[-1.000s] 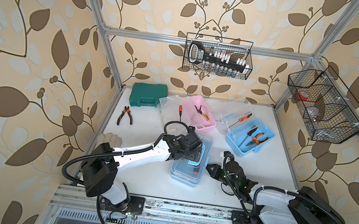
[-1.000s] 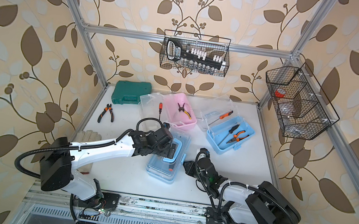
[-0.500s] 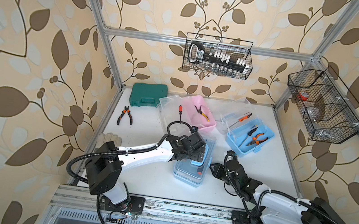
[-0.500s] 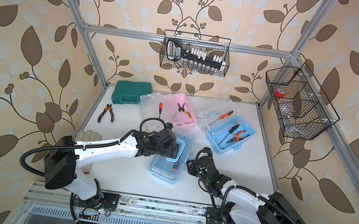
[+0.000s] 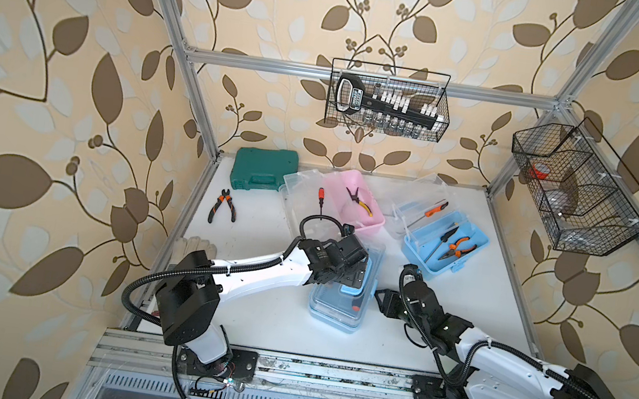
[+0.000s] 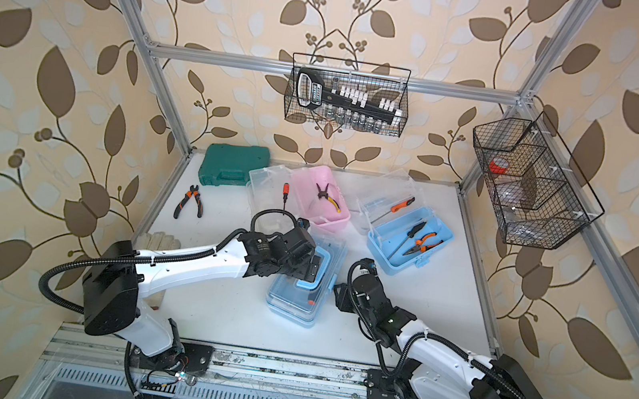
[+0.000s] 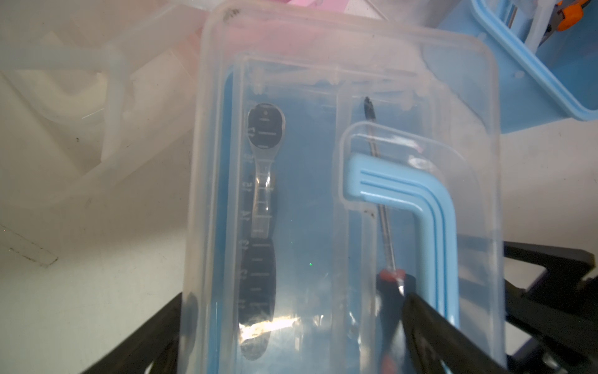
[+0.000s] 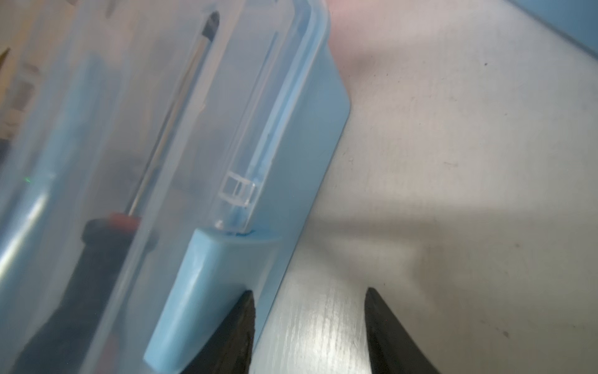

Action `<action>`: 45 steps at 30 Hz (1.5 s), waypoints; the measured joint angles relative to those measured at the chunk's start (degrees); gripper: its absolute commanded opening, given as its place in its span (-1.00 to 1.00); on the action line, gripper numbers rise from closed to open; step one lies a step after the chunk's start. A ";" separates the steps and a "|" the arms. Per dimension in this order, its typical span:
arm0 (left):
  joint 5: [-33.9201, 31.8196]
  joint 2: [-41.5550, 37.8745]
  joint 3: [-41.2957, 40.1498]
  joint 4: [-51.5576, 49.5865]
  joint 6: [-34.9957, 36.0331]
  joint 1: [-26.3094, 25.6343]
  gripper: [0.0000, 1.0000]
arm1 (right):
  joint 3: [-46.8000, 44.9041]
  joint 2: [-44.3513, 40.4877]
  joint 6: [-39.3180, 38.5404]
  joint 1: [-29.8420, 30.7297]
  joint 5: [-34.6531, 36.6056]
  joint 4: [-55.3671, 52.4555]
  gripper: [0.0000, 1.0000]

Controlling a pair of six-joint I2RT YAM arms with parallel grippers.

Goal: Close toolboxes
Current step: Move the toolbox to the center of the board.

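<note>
Right now my left gripper (image 5: 356,276) sits on top of the near light blue toolbox (image 5: 337,310), which lies on the white table (image 5: 251,325) towards the front, between my two arms. Its fingers are spread and pinch nothing. In the left wrist view one finger (image 7: 433,333) lies on the clear lid (image 7: 307,81) right by the flat-folded blue handle (image 7: 417,197), and the other (image 7: 139,343) is out past the lid's opposite long edge. That lid is down over the box, and through it I see a ratchet wrench (image 7: 262,207) and a screwdriver (image 7: 385,233). My right gripper (image 8: 309,307) is low on the table just beside the same box. Its jaws stand apart with only bare table between them, and one fingertip (image 8: 242,323) is right against the box's blue latch (image 8: 194,291); I cannot tell whether that latch is snapped home. Behind, the pink toolbox (image 5: 354,209) and the far light blue toolbox (image 5: 445,246) both stand open in both top views, their clear lids laid back, with hand tools inside. A dark green case (image 5: 265,170) lies at the back corner.
</note>
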 measured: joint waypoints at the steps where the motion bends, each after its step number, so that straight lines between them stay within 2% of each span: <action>1: -0.04 -0.20 -0.13 -0.04 0.04 0.00 0.98 | 0.04 0.66 -0.35 0.11 -0.72 0.00 0.04; 5: -0.39 -2.38 -1.68 -1.31 0.24 0.15 0.98 | 1.11 3.19 -1.29 2.47 -2.78 0.00 0.02; 15: -3.78 -8.61 -2.56 -13.62 3.74 2.45 0.98 | 7.91 12.41 -0.52 11.63 -8.57 4.79 0.02; 21: -4.87 -12.04 0.09 -18.12 4.76 2.75 0.98 | 11.54 18.25 1.22 13.42 -13.81 10.97 0.05; 29: -6.34 -21.05 0.87 -21.38 4.37 2.75 0.98 | 17.46 24.06 3.28 14.71 -16.57 18.97 0.07; 32: -6.45 -23.02 0.50 -22.64 3.93 2.75 0.98 | 17.53 22.38 2.95 14.69 -14.73 18.34 0.09; 37: -5.42 -24.65 -1.79 -24.41 2.80 2.75 0.98 | 17.51 14.82 1.01 13.57 -9.29 13.25 0.10; 41: -4.17 -25.07 -4.24 -25.14 1.36 2.73 0.98 | 16.68 10.75 -0.42 8.63 -8.07 11.78 0.11; 45: -3.17 -25.53 -5.75 -26.08 0.09 2.69 0.98 | 16.06 10.80 -1.92 3.65 -7.37 9.92 0.11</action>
